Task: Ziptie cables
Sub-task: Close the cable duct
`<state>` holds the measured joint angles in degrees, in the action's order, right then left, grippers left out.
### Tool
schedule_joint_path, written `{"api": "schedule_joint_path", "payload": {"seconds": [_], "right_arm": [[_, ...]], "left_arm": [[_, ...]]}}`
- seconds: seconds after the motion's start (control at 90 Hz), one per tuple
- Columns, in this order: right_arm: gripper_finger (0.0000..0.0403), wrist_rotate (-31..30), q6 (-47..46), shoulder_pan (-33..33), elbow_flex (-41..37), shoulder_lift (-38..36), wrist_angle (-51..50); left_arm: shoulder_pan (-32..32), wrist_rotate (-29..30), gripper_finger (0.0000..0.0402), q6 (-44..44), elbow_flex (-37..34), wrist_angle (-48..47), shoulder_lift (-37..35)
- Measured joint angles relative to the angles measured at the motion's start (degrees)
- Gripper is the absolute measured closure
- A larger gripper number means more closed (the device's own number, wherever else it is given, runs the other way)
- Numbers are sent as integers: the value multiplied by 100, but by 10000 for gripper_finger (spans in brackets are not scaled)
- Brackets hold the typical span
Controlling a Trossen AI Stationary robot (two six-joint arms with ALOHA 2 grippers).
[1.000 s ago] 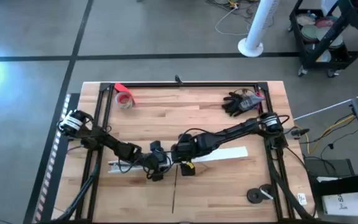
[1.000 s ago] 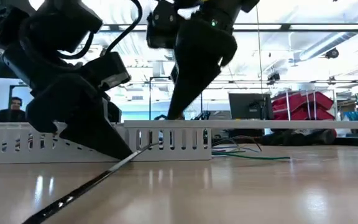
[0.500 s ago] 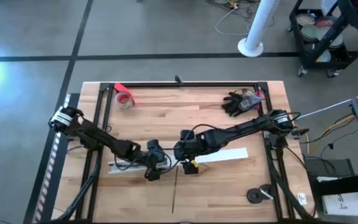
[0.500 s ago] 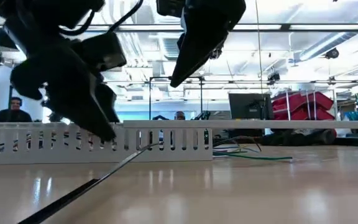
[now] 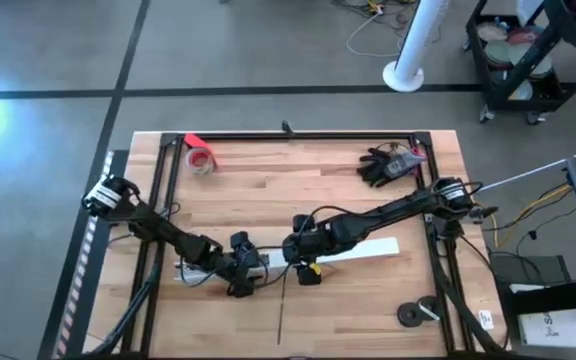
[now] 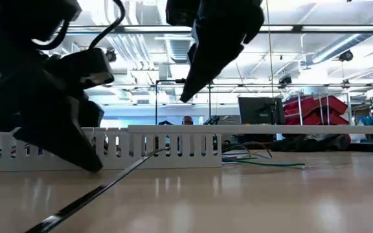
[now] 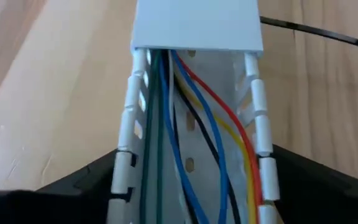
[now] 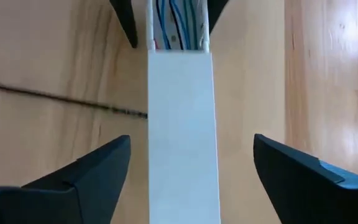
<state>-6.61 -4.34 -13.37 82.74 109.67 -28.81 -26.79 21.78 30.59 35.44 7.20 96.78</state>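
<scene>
Both grippers, left (image 5: 240,278) and right (image 5: 303,266), straddle spread-fingered the slotted white plastic duct (image 7: 194,93) holding thin colored cables (image 7: 185,118).

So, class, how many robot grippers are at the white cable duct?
2: the left gripper at the white duct's open end, the right gripper above its lidded part.
</scene>
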Motion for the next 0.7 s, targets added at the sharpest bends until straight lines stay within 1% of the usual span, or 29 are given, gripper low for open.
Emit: {"api": "schedule_joint_path", "payload": {"seconds": [0.144, 0.233, 0.289, 0.456, 0.533, 0.589, 0.7], "right_arm": [[100, 139, 90, 27, -323, 140, 1000], [110, 478, 50, 67, -336, 342, 1445], [117, 588, 40, 80, -330, 477, 1578], [137, 504, 43, 127, -272, 639, 1756], [146, 457, -14, 166, -267, 649, 1749], [151, 354, -6, 191, -267, 649, 1731], [160, 360, 52, 210, -267, 649, 1717]], "left_arm": [[-4, 98, 95, -7, -171, 673, 134], [-4, 101, 96, -3, -239, 845, 143], [-4, 84, 96, 14, -288, 917, 143], [-1, 46, 99, 34, -406, 1126, 148], [0, 34, 117, 34, -411, 1118, 149], [5, 49, 136, 19, -416, 1101, 150], [5, 98, 180, 37, -421, 1094, 154]]}}
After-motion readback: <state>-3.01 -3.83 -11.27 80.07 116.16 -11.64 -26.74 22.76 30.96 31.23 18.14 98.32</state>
